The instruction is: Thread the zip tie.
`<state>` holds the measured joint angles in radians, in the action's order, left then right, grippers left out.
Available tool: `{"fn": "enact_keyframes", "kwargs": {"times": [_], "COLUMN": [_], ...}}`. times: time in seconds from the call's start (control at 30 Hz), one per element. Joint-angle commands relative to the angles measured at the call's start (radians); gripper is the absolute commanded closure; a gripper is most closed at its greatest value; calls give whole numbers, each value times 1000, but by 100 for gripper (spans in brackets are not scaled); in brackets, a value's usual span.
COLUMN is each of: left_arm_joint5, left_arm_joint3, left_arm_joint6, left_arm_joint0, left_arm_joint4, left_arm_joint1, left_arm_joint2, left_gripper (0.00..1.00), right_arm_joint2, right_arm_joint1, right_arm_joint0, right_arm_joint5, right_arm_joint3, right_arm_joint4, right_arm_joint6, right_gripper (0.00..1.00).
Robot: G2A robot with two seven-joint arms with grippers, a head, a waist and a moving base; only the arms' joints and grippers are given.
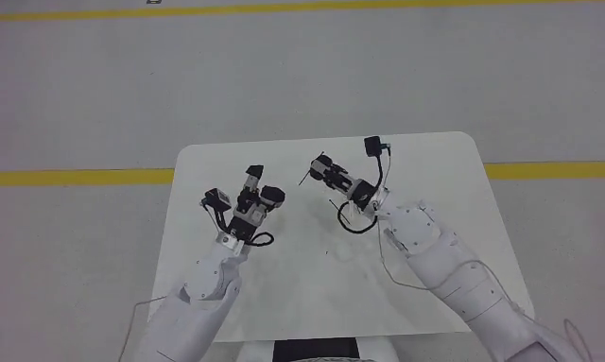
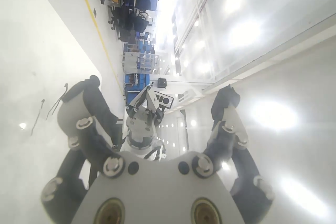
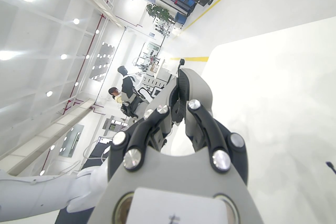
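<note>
Top view, table: white table; both arms are over it.
Top view, left gripper: left gripper is over the left-middle of the table, fingers set apart, with nothing seen between them.
Top view, right gripper: right gripper is near the table's middle, tips turned toward the left gripper; the two are near but apart.
Top view, sliver: a thin dark sliver sits just off the right gripper's tips, too small to identify.
Top view, floor: a yellow floor line runs behind the table.

Left wrist view, left gripper: left gripper is spread wide; dark padded fingers stand far apart and the gap holds nothing.
Left wrist view, right gripper: right gripper shows farther off through that gap, raised off the table. I cannot tell its grip from here.
Left wrist view, loose ties: loose ties are thin dark strips lying flat on the table beside the left gripper, touching neither gripper.

Right wrist view, right gripper: right gripper is closed narrow, pinching a strap.
Right wrist view, zip tie: the black ribbed zip tie is clamped between the fingers. It runs along them, and one end juts just past the tips, above the table.
Right wrist view, edge: a dark end lies on the table at the frame's border; unidentified.
</note>
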<state>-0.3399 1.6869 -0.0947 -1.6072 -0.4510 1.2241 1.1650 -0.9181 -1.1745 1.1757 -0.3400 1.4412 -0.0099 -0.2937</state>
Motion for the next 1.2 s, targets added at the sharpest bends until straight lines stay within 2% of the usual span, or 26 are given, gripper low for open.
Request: {"fn": "enact_keyframes", "kwargs": {"times": [0.0, 0.1, 0.13, 0.23, 0.3, 0.43, 0.6, 0.9, 0.93, 0.97, 1.0, 1.07, 1.17], "left_arm_joint5": [0, 0, 0, 0, 0, 0, 0, 0, 0, 0, 0, 0, 0], "left_arm_joint3": [0, 19, 24, 28, 18, -10, 10, 14, 14, 14, 23, 39, 44], "left_arm_joint6": [0, -30, -44, -89, -142, -250, -323, -325, -324, -309, -285, -278, -284], "left_arm_joint0": [0, 7, 8, 10, 7, 11, 16, 18, 23, 27, 22, 12, 11], "left_arm_joint4": [0, -27, -54, -41, -32, 79, 166, 173, 212, 298, 340, 290, 312], "left_arm_joint1": [0, 5, 9, 19, 28, 36, 51, 52, 50, 47, 47, 49, 45], "left_arm_joint2": [0, -14, -15, 0, 11, 47, 74, 76, 77, 80, 70, 58, 66], "left_gripper": [0, 0, 0, 0, 0, 0, 0, 0, 0, 0, 0, 0, 0], "right_arm_joint2": [0, 3, 8, 12, 11, 4, 1, 1, 1, 1, -1, -7, -11], "right_arm_joint1": [0, -2, -5, -16, -24, -35, -49, -50, -50, -50, -51, -52, -53], "right_arm_joint0": [0, 7, 15, 29, 31, 27, 25, 24, 24, 24, 30, 36, 43], "right_arm_joint5": [0, 3, 0, 0, 0, 0, 0, 0, 0, 0, 3, 12, 17], "right_arm_joint3": [0, 4, 11, 19, 12, -7, -34, -37, -37, -37, -29, -21, -22], "right_arm_joint4": [0, -4, 23, 120, 164, 203, 240, 240, 240, 240, 243, 242, 252], "right_arm_joint6": [0, 6, 10, 13, -4, -47, -118, -122, -122, -122, -112, -106, -114], "right_gripper": [100, 100, 100, 100, 100, 100, 100, 100, 100, 100, 100, 100, 100]}}
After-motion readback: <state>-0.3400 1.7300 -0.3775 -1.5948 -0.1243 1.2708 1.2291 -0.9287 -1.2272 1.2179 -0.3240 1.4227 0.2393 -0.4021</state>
